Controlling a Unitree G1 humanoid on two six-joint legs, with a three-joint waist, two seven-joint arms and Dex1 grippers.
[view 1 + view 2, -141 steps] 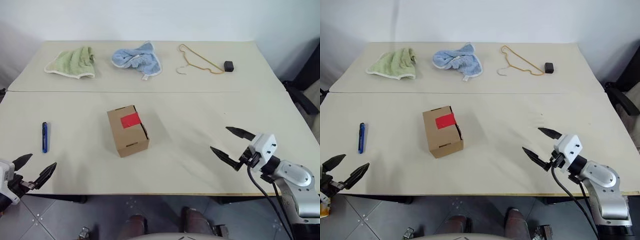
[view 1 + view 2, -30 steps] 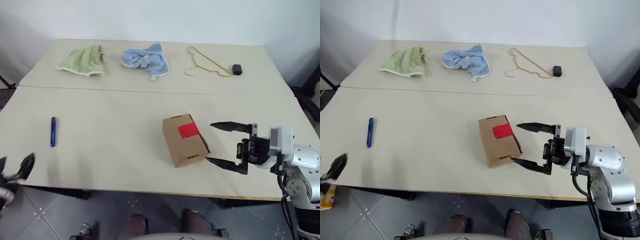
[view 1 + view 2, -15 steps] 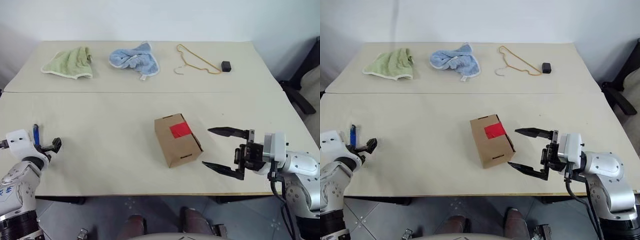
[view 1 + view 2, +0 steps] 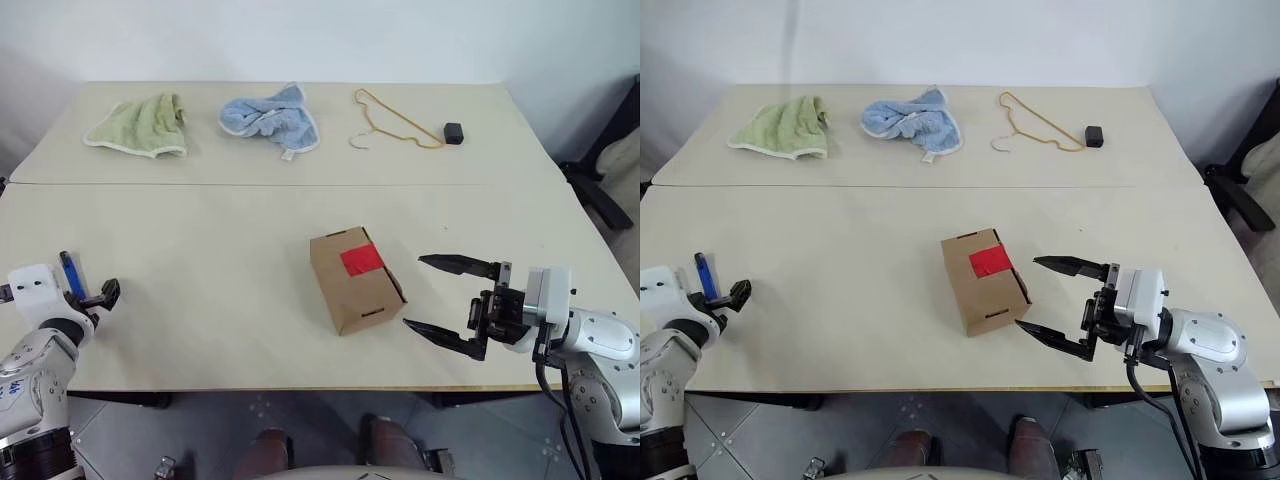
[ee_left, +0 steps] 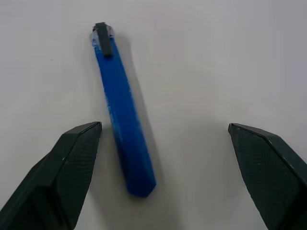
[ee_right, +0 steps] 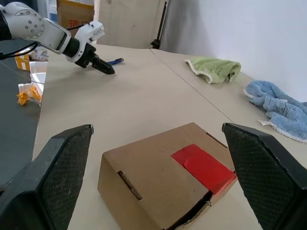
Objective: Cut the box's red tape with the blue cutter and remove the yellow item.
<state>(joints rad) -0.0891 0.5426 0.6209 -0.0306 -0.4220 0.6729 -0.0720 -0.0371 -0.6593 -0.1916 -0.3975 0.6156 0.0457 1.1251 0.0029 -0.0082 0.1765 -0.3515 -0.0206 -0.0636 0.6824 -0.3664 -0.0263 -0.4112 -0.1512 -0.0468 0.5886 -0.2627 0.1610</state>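
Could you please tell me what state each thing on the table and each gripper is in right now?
box: shut, upright on the table.
red tape: uncut, across the top seam.
blue cutter: lying flat on the table, not held.
left gripper: open, straddling the cutter.
right gripper: open, beside the box.
green cloth: crumpled.
blue cloth: crumpled.
hanger: lying flat.

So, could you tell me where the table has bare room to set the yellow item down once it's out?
The widest bare patch lies between the blue cutter at the left gripper and the box. The strip between the box and the far row is also free. Crowded spots: the green cloth, blue cloth, hanger, and the right gripper beside the box.
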